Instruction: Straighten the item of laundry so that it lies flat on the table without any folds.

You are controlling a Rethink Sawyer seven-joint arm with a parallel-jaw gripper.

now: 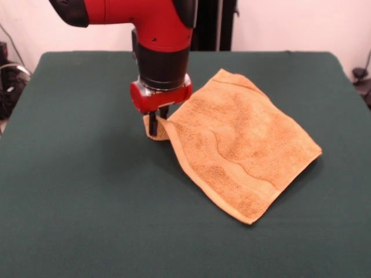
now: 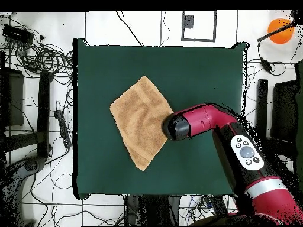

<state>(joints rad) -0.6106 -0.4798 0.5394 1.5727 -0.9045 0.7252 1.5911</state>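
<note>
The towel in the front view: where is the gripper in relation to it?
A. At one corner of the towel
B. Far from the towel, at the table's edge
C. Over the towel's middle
A. The gripper is down at one corner of the towel, where the cloth is bunched.

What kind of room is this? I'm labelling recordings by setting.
Most likely a robotics lab or test cell. A red robot arm works over a green table holding one orange towel, and loose cables cover the tiled floor around it.
</note>
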